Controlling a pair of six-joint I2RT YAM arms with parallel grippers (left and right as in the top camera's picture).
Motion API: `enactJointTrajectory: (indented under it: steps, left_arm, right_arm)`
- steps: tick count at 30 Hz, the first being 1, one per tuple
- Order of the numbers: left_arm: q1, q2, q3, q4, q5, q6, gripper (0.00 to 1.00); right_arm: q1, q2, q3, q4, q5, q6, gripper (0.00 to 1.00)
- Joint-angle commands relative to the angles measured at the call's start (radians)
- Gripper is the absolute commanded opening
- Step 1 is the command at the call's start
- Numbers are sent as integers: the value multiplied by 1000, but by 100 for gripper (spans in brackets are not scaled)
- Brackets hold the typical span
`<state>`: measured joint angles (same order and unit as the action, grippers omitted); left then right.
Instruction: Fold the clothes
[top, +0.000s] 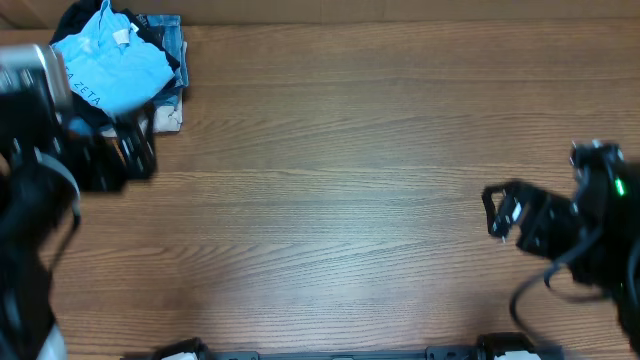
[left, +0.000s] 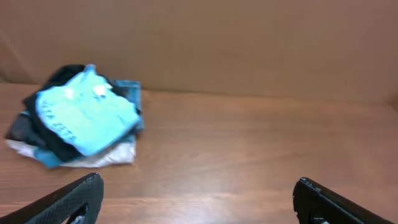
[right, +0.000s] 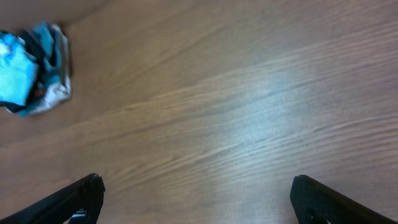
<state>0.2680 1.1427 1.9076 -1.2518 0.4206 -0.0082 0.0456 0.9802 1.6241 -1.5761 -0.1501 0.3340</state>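
Overhead view puts the T-shirt (top: 108, 68) far out at the 10 o'clock corner of the worktop (top: 350, 150). It is a light sky-blue cotton piece, loosely bunched and lying on top of a small heap of other clothes. Dark lettering (top: 85, 95) runs along its 8 o'clock edge, and a small white tag (top: 122, 38) shows near its 12 o'clock side. I can read only a few letters; the rest of the print is folded under or too small to make out. I cannot pick out sleeves or a hem in any view.

Under it a black garment (top: 78, 22) pokes out at 11 o'clock. A blue denim piece (top: 172, 40) sticks out at 2 o'clock, and a pale cloth (top: 165, 118) at 5 o'clock. From the left wrist camera the shirt (left: 87, 118) sits at 10 o'clock, soft and blurred, with a plain brown wall (left: 249, 43) behind it. From the right wrist camera the heap is tiny at 9 o'clock and cut off by the frame edge.

My left tool (top: 130, 150) sits at 9 o'clock, just beside the heap, fully open and gripping nothing. My right tool (top: 495, 213) is at 3 o'clock, well apart from the clothes, also spread wide and empty. Both arms are dark and partly cropped. The worktop is smooth brown wood-grain laminate with a dull sheen.
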Motion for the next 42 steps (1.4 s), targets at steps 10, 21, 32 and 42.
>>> enactJointTrajectory:
  steps: [10,21,32,42]
  left_arm:
    - [-1,-596,-713,175,191,47,100]
    - [0,-867,-1125,300,172,-11,100]
    - [0,-866,-1315,412,146,-10,100]
    - [0,-866,-1323,396,145,-10,100]
  right_arm:
    - [-1,-432,-515,261,48,116,100]
    - [-1,-494,-768,654,90,168,100]
    - [-1,-470,-769,829,116,169,100]
    - [-1,-470,-769,908,115,168,100]
